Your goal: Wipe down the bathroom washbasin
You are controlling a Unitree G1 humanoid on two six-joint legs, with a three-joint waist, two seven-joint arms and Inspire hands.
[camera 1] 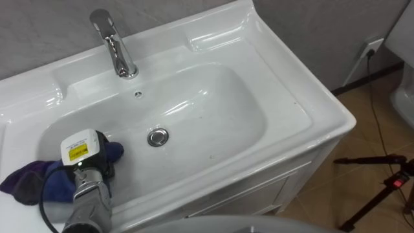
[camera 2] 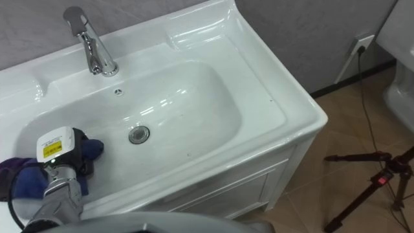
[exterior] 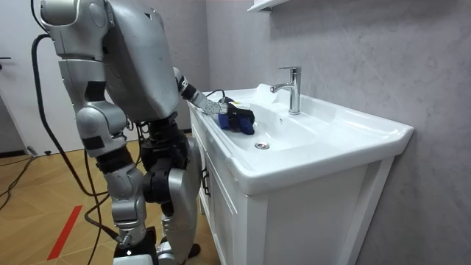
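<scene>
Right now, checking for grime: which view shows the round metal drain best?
Left eye view: the round metal drain sits nearer centre, seen from above. Right eye view is similar; the room view shows a flattened sliver.

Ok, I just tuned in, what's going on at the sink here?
The robot stands in front of the white basin and reaches in with its left hand. The hand is down on a blue cloth at the left end of the bowl, and part of the cloth lies over the bowl's left edge. The drain is to the right of the hand and the cloth is not touching it. No water runs from the faucet.
</scene>
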